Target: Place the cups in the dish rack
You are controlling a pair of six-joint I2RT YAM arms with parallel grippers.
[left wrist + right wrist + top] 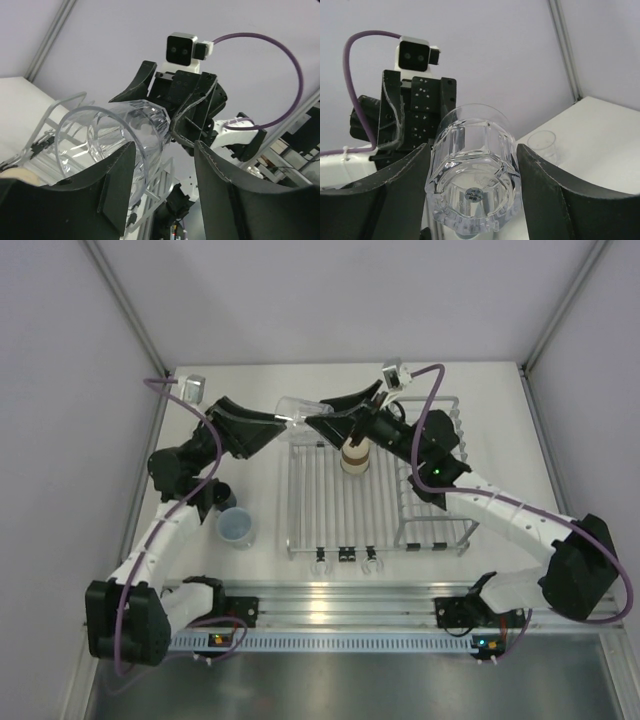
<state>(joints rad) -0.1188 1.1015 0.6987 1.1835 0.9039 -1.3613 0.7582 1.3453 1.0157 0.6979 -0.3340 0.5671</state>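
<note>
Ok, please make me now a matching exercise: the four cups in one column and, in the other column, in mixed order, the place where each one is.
Things:
1. clear cup
2. tan-and-brown cup
3. pale blue cup
4. dark blue mug

Places:
A. on the table, partly hidden by the left arm
B. up in the air, off the table
C. on the flat bars of the dish rack
D. on the table in the open, left of the dish rack

Pairs: 1-B, 2-C, 3-D, 4-A
</note>
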